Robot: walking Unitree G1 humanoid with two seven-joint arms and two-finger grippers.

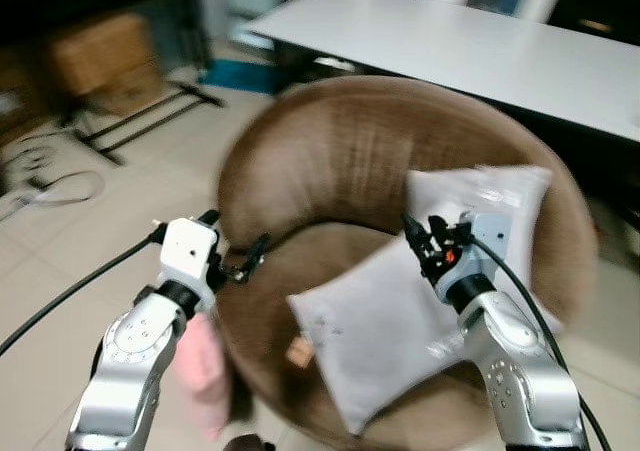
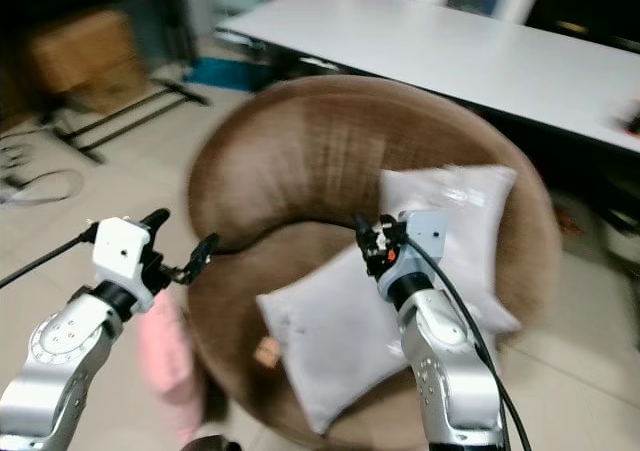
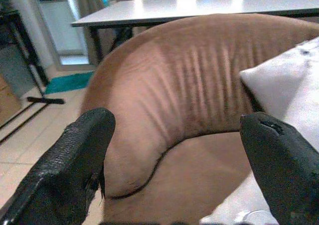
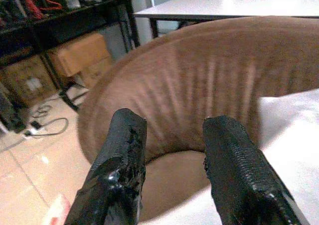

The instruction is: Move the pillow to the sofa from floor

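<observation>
A round brown sofa chair (image 1: 330,151) is in front of me. A pale grey pillow (image 1: 370,331) lies on its seat and a second one (image 1: 500,196) leans against the backrest at the right. A pink soft thing (image 1: 205,371) lies on the floor against the sofa's left side, partly behind my left arm. My left gripper (image 1: 236,233) hovers open over the sofa's left rim with nothing between its fingers (image 3: 75,160). My right gripper (image 1: 420,233) is open just above the two pillows, holding nothing, with its fingers (image 4: 234,165) pointing at the backrest.
A long white table (image 1: 480,41) stands behind the sofa. Cardboard boxes (image 1: 100,56) and black frame legs (image 1: 140,121) are at the back left. Cables (image 1: 50,186) lie on the tiled floor at the left. A small brown tag (image 1: 300,351) rests on the seat.
</observation>
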